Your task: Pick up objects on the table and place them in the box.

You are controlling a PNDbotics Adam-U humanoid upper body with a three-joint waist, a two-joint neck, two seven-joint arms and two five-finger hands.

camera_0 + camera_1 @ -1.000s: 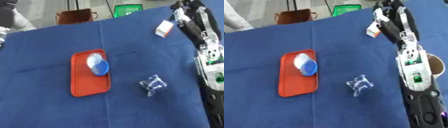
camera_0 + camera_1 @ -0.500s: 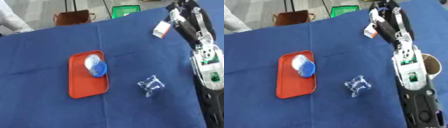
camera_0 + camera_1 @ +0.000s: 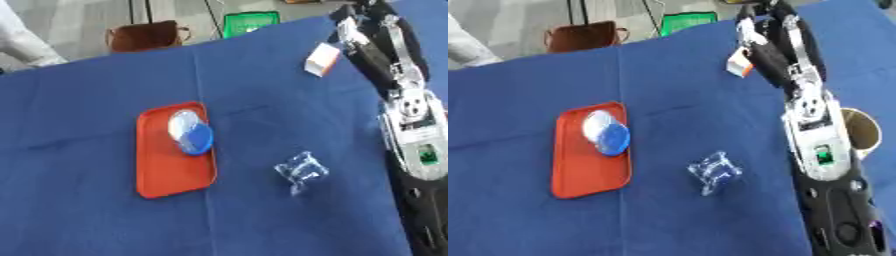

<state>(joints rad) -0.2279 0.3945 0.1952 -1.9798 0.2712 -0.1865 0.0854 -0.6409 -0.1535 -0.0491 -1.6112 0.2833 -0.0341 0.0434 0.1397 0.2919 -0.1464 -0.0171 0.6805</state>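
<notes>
Right hand [image 3: 756,31] reaches far across the blue table [image 3: 262,100], beyond the red tray [image 3: 166,165]; small white-and-orange box [image 3: 321,58] lies on the table well below its raised fingers, not held. Left hand unseen. Crumpled clear wrapper [image 3: 299,171] lies right of tray. Judgement: lower to the box and confirm hold before lifting, then carry low toward tray.

My right arm [image 3: 815,145] runs along the right side of the surface [image 3: 87,220], so that lane is taken up. The orange tray [image 3: 166,170] sits left of centre and the clear crinkled packet [image 3: 299,171] lies just right of it, apart. Bare blue cloth lies open near, far left, and between tray and far edge.
</notes>
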